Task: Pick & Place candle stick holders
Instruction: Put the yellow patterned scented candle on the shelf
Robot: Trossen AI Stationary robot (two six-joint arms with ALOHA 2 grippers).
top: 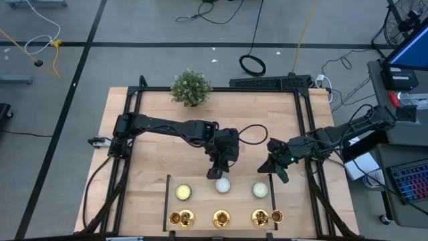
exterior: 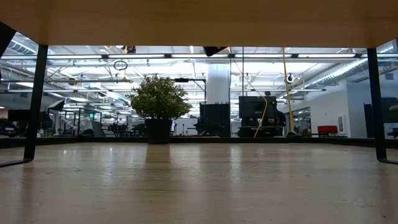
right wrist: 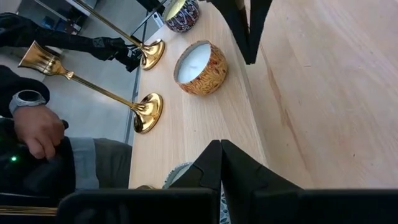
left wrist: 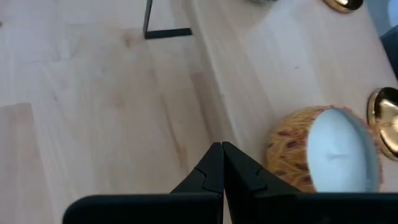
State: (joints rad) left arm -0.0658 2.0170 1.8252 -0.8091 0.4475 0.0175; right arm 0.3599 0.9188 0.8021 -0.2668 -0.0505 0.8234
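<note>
Both pairs of jaws are pressed together with nothing between them. The left gripper [top: 215, 173] hangs over the middle of the table [top: 147, 154], just beside the middle candle [top: 223, 185]; the right gripper [top: 267, 167] hovers to its right, near the right candle [top: 260, 191]. The candle stick holders [top: 221, 217] stand in a row along the near edge, in front of three candles. A potted plant [top: 191, 88] sits at the far edge. A person's hand [right wrist: 37, 132] with a wristwatch shows beyond the table.
</note>
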